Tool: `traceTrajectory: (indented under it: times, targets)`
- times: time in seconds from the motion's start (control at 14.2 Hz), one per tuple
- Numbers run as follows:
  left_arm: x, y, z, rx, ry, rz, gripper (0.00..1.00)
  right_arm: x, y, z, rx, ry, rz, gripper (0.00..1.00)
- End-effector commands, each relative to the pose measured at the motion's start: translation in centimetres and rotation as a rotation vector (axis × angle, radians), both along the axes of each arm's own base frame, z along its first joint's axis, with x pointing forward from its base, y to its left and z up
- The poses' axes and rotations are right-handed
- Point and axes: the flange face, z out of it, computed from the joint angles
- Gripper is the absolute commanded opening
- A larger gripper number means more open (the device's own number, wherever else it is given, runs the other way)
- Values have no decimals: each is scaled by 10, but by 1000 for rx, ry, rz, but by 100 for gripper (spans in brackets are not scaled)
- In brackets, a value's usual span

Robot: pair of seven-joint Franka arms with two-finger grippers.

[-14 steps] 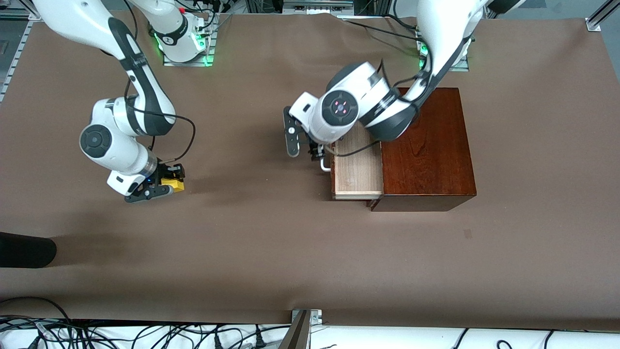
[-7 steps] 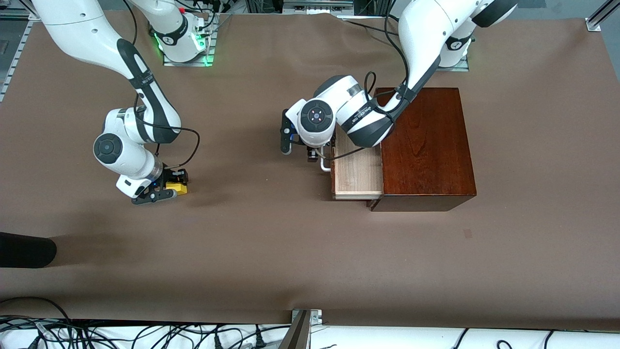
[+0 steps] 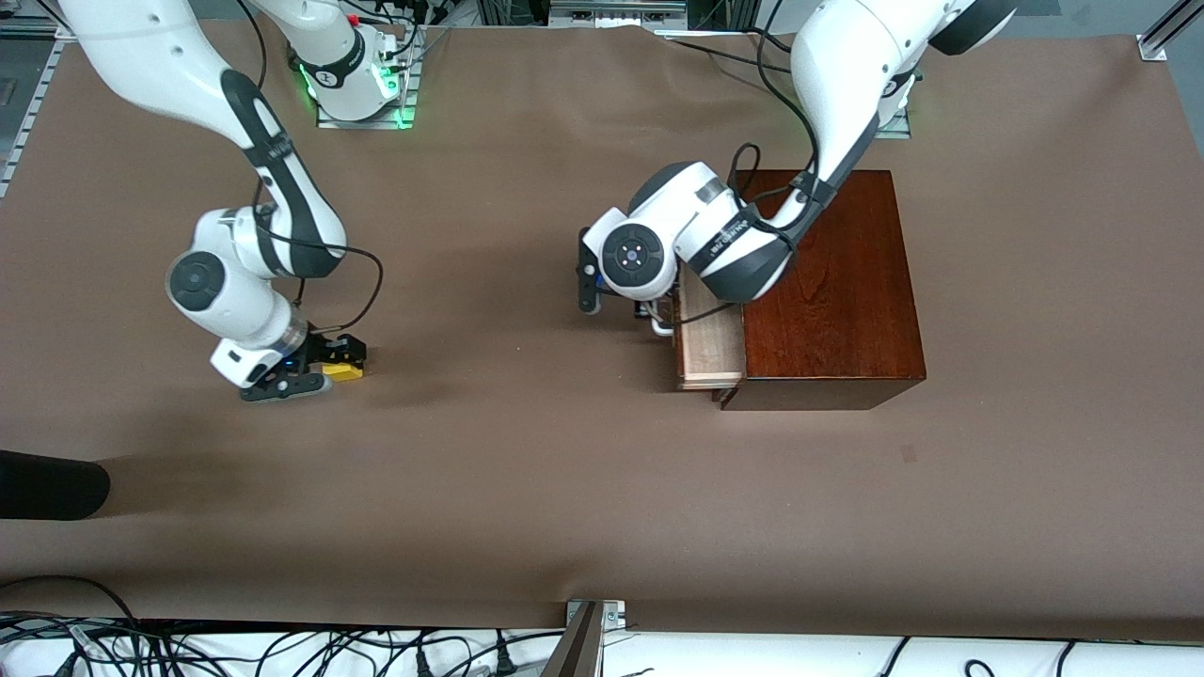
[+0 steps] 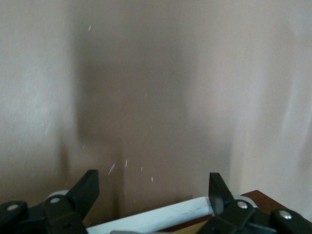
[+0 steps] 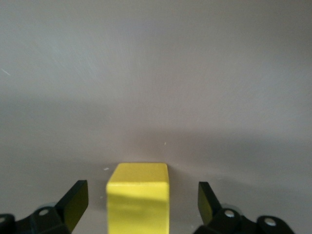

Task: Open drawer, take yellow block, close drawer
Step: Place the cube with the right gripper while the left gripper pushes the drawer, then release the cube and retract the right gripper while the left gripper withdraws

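Note:
The yellow block [image 3: 344,372] sits on the brown table toward the right arm's end. My right gripper [image 3: 323,369] is low around it, open, with a gap on each side of the block [image 5: 138,197] in the right wrist view. The drawer [image 3: 711,346] sticks out of the dark reddish-brown box [image 3: 828,291] only a short way, pale wood showing. My left gripper [image 3: 649,315] is open at the white bar handle [image 3: 662,327]. In the left wrist view the handle [image 4: 161,217] lies between the fingers [image 4: 89,179].
A dark rounded object [image 3: 47,484] lies at the table's edge toward the right arm's end, nearer the front camera. Cables and a metal post [image 3: 583,639] run along the front edge. The brown table cover [image 3: 527,470] stretches between block and box.
The drawer has slid part of the way into the box, with my left gripper moving along at its handle. My right gripper shifted slightly; it has lowered the block to the table and let go.

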Motion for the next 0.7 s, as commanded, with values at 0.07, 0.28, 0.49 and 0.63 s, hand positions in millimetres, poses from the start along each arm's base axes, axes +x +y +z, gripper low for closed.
traceTrajectory:
  times: [0.07, 0.28, 0.49, 0.63]
  targets:
    - [25, 62, 9, 107, 32, 30, 100, -17, -8, 120, -6, -27, 13, 100]
    - [34, 81, 13, 120, 48, 57, 100, -28, -9, 221, -12, 42, 9, 100]
    - [37, 83, 18, 108, 43, 67, 100, -30, -7, 300, -13, 85, 9, 100]
    - [36, 75, 31, 75, 42, 99, 100, -32, -9, 328, -13, 90, 7, 100]
